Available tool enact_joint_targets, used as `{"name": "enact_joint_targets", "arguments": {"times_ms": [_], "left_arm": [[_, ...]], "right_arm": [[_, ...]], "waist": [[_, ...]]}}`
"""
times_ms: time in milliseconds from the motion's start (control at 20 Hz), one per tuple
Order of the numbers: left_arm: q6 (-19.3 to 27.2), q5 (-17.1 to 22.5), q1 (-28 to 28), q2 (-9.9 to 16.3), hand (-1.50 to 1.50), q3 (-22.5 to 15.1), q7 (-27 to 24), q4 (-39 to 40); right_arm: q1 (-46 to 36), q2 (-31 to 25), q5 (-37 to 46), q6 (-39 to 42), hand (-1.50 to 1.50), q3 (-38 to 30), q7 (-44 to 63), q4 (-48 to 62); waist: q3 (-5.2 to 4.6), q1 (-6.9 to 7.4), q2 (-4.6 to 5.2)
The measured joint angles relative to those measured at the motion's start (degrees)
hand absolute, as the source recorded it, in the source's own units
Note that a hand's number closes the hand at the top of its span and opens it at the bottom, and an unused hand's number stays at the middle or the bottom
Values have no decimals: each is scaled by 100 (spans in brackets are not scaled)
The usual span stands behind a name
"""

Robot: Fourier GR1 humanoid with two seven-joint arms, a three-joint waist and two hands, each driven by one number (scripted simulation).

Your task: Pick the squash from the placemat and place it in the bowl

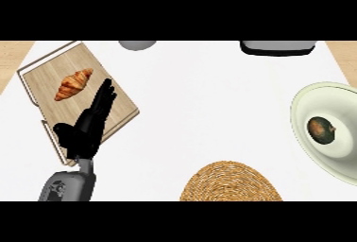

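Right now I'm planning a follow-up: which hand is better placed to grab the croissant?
Left. The left hand is open over the cutting board, its fingertips beside the croissant; the right hand is not in view.

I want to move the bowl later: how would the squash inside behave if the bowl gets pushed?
The squash looks round, so it would probably roll within the bowl. The bowl's raised rim should likely keep it in. Its hard-looking rind suggests it is stiff, not fragile.

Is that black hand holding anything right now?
No. The left hand is open with straight fingers over the wooden board, holding nothing. The squash lies in the bowl.
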Motion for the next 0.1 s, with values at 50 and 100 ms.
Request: {"name": "enact_joint_targets", "arguments": {"times_ms": [50, 100], "left_arm": [[5, -11, 24, -10, 0, -9, -47, 17], [-17, 2, 47, 15, 0, 6, -56, 1]], "right_arm": [[51, -27, -10, -1, -150, 14, -28, -26], [109, -46, -19, -11, -150, 29, -61, -48]], "waist": [[1, -2, 1], [2, 3, 1]]}}
